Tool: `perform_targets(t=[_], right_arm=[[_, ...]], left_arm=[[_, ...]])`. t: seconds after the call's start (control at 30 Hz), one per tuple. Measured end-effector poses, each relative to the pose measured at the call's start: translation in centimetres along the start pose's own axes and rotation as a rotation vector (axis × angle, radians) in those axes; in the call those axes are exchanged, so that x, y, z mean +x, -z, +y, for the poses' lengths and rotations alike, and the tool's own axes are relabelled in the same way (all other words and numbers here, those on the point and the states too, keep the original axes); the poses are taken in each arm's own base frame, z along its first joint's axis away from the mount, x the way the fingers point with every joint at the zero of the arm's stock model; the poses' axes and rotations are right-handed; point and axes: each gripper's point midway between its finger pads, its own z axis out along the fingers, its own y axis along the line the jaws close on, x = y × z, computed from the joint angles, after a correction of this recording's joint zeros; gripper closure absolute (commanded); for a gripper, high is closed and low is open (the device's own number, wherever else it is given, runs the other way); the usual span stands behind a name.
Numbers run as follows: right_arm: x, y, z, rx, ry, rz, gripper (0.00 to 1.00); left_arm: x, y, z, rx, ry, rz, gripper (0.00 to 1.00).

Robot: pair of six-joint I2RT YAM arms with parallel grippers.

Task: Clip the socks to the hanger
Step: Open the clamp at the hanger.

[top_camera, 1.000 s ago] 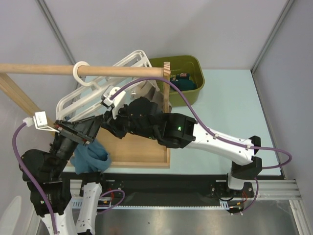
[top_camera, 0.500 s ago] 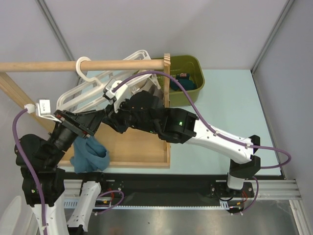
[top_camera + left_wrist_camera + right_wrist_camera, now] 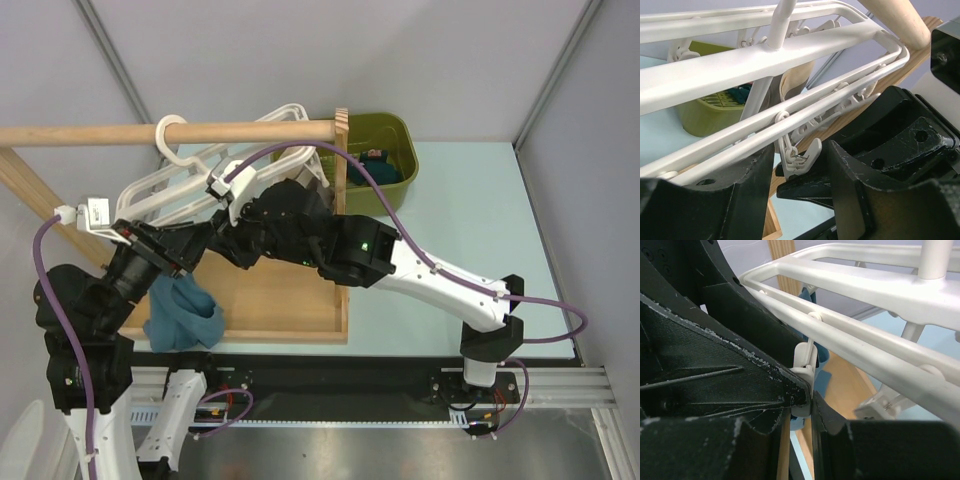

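Pale blue counter (image 3: 450, 200), grey walls, and the white hanger (image 3: 740, 67) hooked on the wooden rod (image 3: 100, 135), with a teal sock (image 3: 185, 318) low beside the left arm. The right wrist view catches what the overhead hides: the right end effector (image 3: 807, 400) is clenched on a clip peg (image 3: 804, 362). In the left wrist view the left end effector (image 3: 799, 167) is released, fingers (image 3: 750, 195) either side of a dangling peg (image 3: 799, 150), gaps showing.
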Motion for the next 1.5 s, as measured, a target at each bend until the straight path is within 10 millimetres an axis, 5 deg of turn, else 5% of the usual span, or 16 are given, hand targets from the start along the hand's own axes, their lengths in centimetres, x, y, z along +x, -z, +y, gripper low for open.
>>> perform_targets(t=[0.37,0.4,0.5,0.6,0.7,0.83,1.07,1.17,1.3,1.37,1.5], right_arm=[[0.2,-0.1,-0.1,0.001,-0.007,0.013,0.99],[0.2,-0.1,-0.1,0.002,-0.007,0.014,0.94],[0.3,-0.1,-0.2,0.003,-0.014,0.017,0.51],[0.7,0.0,0.5,-0.021,-0.016,0.034,0.26],[1.6,0.1,1.1,-0.036,-0.016,0.060,0.08],[3.6,1.5,1.1,-0.034,-0.007,0.121,0.06],[3.0,8.3,1.5,-0.068,0.003,0.120,0.16],[1.2,13.1,2.2,-0.124,-0.003,0.051,0.36],[-1.4,19.9,1.8,-0.164,-0.029,-0.073,0.86],[-2.7,22.4,1.4,-0.166,-0.043,-0.128,0.95],[-3.8,25.6,-0.6,-0.086,-0.086,-0.198,0.95]], left_arm=[[0.2,-0.4,0.3,0.005,-0.005,0.011,0.64],[0.3,-0.4,0.3,0.005,-0.005,0.011,0.67],[0.3,-0.5,0.4,0.002,-0.004,0.011,0.76],[0.2,-0.8,1.1,-0.027,-0.001,0.001,0.88],[0.1,-1.2,1.9,-0.057,0.006,0.001,1.00],[0.0,-1.7,2.6,-0.082,0.014,0.004,1.00],[0.1,-1.8,3.0,-0.104,0.020,0.004,1.00],[0.0,-1.8,3.1,-0.109,0.020,0.001,1.00],[0.0,-1.8,3.2,-0.116,0.021,-0.001,1.00],[0.0,-1.8,3.4,-0.124,0.023,-0.002,1.00],[0.0,-1.7,3.7,-0.142,0.026,-0.006,1.00]])
